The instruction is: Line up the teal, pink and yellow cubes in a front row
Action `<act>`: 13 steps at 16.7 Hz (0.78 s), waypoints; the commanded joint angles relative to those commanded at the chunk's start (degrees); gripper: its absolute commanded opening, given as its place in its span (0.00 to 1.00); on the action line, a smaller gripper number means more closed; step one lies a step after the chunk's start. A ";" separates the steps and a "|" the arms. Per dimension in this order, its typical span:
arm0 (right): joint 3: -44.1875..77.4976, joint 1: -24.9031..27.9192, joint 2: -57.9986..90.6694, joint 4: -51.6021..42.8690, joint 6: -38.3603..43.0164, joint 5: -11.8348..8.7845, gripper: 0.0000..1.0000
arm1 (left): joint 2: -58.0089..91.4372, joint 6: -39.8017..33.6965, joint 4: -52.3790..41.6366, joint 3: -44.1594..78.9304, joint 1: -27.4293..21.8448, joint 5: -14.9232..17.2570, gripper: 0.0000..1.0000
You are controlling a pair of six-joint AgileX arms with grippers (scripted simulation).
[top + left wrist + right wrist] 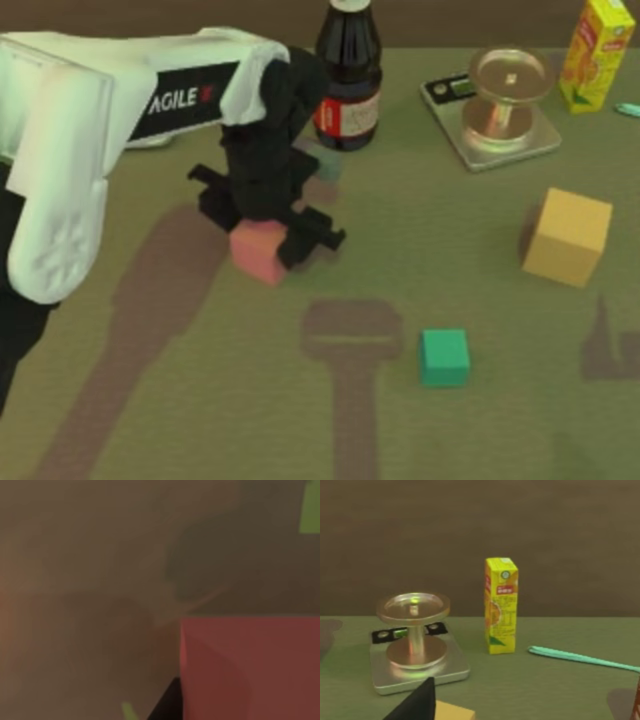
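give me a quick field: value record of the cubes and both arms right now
pink cube: left of centre, under the left pincer
left pincer: down around the pink cube, finger state unclear
teal cube: front, right of centre, free
yellow cube: right side, free
right arm: out of the top view
row: not yet formed

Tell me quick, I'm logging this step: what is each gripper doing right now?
Left gripper: down over the pink cube; fingers straddle it, grip cannot be told.
Right gripper: out of the top view; state cannot be told.
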 joint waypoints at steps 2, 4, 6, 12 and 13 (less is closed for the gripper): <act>0.00 0.00 0.00 0.00 0.00 0.00 1.00 | 0.00 0.00 0.00 0.00 0.00 0.00 0.00; 0.00 0.00 0.00 0.00 0.00 0.00 1.00 | 0.00 0.00 0.00 0.00 0.00 0.00 0.00; 0.00 0.00 0.00 0.00 0.00 0.00 1.00 | 0.00 0.00 0.00 0.00 0.00 0.00 0.00; 0.00 0.00 0.00 0.00 0.00 0.00 1.00 | -1.29 0.11 -1.26 1.07 -0.21 0.12 0.00; 0.00 0.00 0.00 0.00 0.00 0.00 1.00 | -1.63 0.21 -2.56 2.17 -0.22 0.11 0.00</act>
